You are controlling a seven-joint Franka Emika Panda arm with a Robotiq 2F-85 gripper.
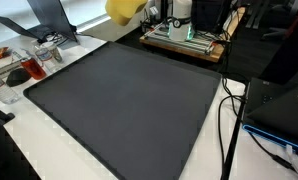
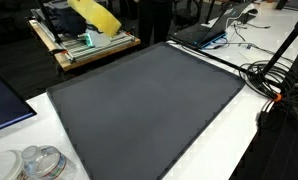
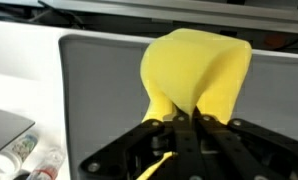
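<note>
Gripper point(image 3: 184, 125) fingers are clamped on one end of the yellow item point(image 3: 194, 70), squeezing it to a narrow waist (cloth or foam, can't tell). The bulk fans out just past the fingertips.

Risk 1: the pinch is on a small bunched bit of soft material, so it could creep out and drop.
Risk 2: the free end flops, so placement would be sloppy.

Dark mat point(image 3: 99, 110) lies below the gripper, well apart, so a drop there looks harmless. Plastic jars point(image 3: 24, 155) sit off to one side. The wooden stand point(image 2: 84, 50) with gear is close behind the item, and a swing that way could snag it. Cables point(image 2: 274, 80) are well away.

Pose: the gripper is held high near the mat's far edge, wrist angled down over the mat. The arm is mostly out of frame in both exterior views.
</note>
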